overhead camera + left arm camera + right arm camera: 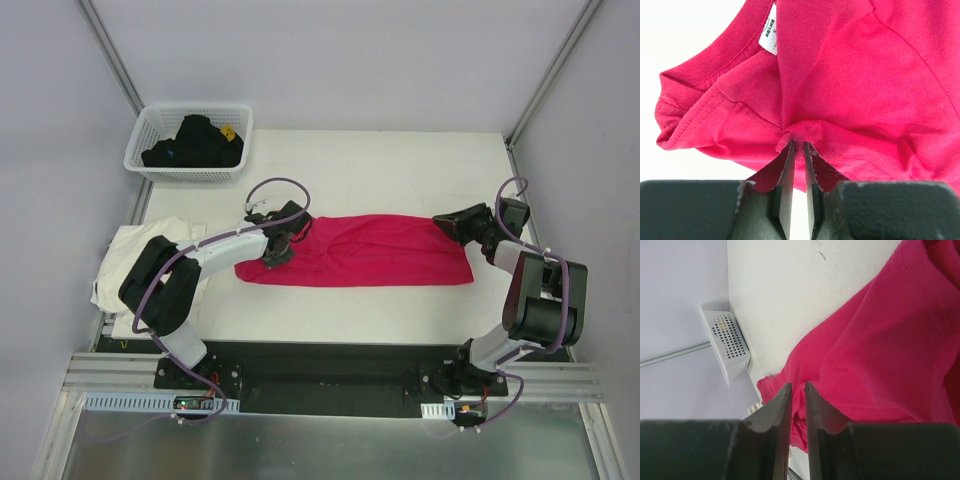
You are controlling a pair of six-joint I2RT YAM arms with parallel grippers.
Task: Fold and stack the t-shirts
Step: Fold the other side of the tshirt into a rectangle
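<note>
1. White table (400,160) stood between grey walls, with a basket (150,165) of dark clothes at its far left.
2. A red shirt (360,255) lay stretched left to right across the middle.
3. The left gripper (798,145) pinched a fold at its left end.
4. The right gripper (798,386) sat at the right end, fingers nearly together; whether they held cloth could not be told.
5. A white shirt (125,255) lay crumpled at the left edge.
</note>
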